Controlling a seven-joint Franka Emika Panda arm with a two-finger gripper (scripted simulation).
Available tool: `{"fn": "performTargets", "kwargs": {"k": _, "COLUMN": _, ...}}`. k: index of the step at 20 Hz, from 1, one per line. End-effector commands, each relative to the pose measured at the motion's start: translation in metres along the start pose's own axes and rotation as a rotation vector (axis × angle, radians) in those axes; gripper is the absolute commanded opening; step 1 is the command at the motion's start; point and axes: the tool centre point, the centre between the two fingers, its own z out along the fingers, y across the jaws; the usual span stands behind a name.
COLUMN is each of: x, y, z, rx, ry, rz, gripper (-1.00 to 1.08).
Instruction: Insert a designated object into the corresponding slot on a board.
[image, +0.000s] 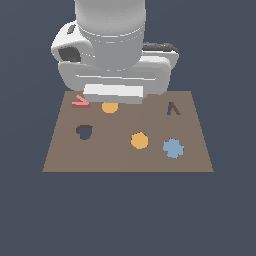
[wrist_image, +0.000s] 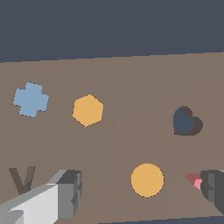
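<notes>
The pink-red caret piece (image: 80, 102) lies on the brown board (image: 125, 160) near its far corner on the exterior view's left. In the wrist view the piece (wrist_image: 194, 179) peeks out beside one dark fingertip (wrist_image: 213, 187). The A-shaped slot (image: 173, 108) is a dark cutout at the far side on the exterior view's right; it also shows in the wrist view (wrist_image: 22, 179). My gripper (wrist_image: 141, 189) is open and empty, its fingers wide apart above the board over an orange disc (wrist_image: 147, 180). The arm's white hand (image: 115, 92) hides the fingers in the exterior view.
On the board are a dark heart-shaped cutout (image: 84, 132), an orange hexagon (image: 139, 140) and a blue cross-like piece (image: 173, 148). The far orange disc (image: 110, 106) is half hidden under the hand. A dark grey floor surrounds the board.
</notes>
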Motion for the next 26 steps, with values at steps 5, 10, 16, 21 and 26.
{"fn": "performTargets", "kwargs": {"k": 5, "x": -0.001, "y": 0.001, "z": 0.001, "rx": 0.000, "ry": 0.000, "rz": -0.010, "gripper": 1.00}}
{"fn": "performTargets", "kwargs": {"k": 10, "x": -0.006, "y": 0.003, "z": 0.004, "rx": 0.001, "ry": 0.000, "rz": -0.050, "gripper": 1.00}}
{"fn": "performTargets", "kwargs": {"k": 16, "x": -0.017, "y": 0.008, "z": 0.011, "rx": 0.002, "ry": 0.000, "rz": -0.137, "gripper": 1.00}}
{"fn": "performTargets", "kwargs": {"k": 21, "x": -0.029, "y": 0.016, "z": 0.020, "rx": 0.003, "ry": -0.001, "rz": -0.240, "gripper": 1.00}}
{"fn": "performTargets", "kwargs": {"k": 26, "x": -0.043, "y": 0.028, "z": 0.031, "rx": 0.005, "ry": -0.001, "rz": -0.370, "gripper": 1.00}}
